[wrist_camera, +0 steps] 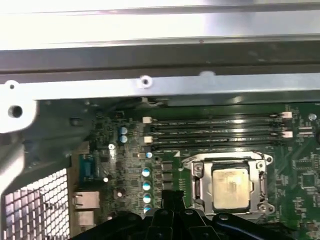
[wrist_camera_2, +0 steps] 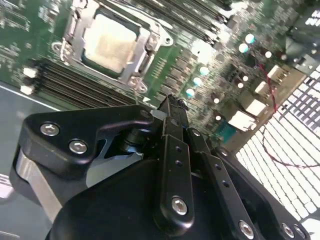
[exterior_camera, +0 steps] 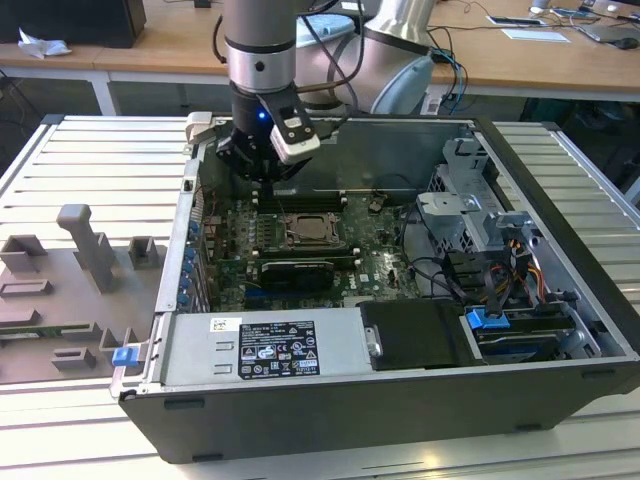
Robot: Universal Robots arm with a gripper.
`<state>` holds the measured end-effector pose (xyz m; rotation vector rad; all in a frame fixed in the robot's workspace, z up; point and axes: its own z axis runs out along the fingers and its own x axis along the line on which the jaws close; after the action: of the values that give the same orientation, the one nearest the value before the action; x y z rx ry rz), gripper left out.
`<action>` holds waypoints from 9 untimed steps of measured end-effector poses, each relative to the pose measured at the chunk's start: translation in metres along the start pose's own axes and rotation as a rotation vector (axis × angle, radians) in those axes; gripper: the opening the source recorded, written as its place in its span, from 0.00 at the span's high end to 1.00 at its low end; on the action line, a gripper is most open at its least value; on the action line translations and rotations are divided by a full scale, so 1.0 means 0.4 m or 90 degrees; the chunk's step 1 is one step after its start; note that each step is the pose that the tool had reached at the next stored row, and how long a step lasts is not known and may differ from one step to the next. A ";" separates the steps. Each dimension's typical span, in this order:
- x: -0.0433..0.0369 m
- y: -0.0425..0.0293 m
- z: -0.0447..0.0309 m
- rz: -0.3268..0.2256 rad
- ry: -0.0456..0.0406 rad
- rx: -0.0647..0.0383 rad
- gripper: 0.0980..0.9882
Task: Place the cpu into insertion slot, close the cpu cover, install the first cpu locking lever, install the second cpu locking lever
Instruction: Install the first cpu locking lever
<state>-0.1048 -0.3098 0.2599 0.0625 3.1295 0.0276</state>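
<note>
The cpu [wrist_camera: 230, 186], a pale silvery-beige square, lies flat in the insertion slot [wrist_camera_2: 71, 26] on the green board [wrist_camera: 305, 165]. The cpu cover [wrist_camera_2: 143, 44], a silver frame, lies down around the cpu's face [wrist_camera_2: 111, 41]. Thin metal levers run along the frame's sides. In the exterior view the cpu [exterior_camera: 313, 232] sits mid-board. My gripper [exterior_camera: 268, 178] hangs above the board, behind the socket and toward the exterior view's left. In both wrist views the black fingers [wrist_camera_2: 172, 130] meet at the tip, shut on nothing, and the gripper [wrist_camera: 172, 196] stands apart from the socket.
Long black memory slots [wrist_camera: 215, 132] lie between the socket and the case's rear wall [wrist_camera: 160, 60]. A black card [exterior_camera: 295, 270] sits in front of the socket. A silver power supply [exterior_camera: 265, 345], drive cage [exterior_camera: 470, 200] and cables [exterior_camera: 500, 270] fill the case's front and right. Grey fixtures [exterior_camera: 90, 250] stand outside, left.
</note>
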 end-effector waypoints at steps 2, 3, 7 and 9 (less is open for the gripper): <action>0.006 0.010 0.001 0.000 0.0000 -0.001 0.99; 0.007 0.015 0.001 -0.001 0.0000 -0.001 0.99; 0.008 0.037 0.003 -0.002 0.0001 -0.002 0.99; 0.008 0.048 0.004 -0.004 0.0001 -0.002 0.99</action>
<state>-0.1074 -0.2905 0.2586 0.0528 3.1296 0.0317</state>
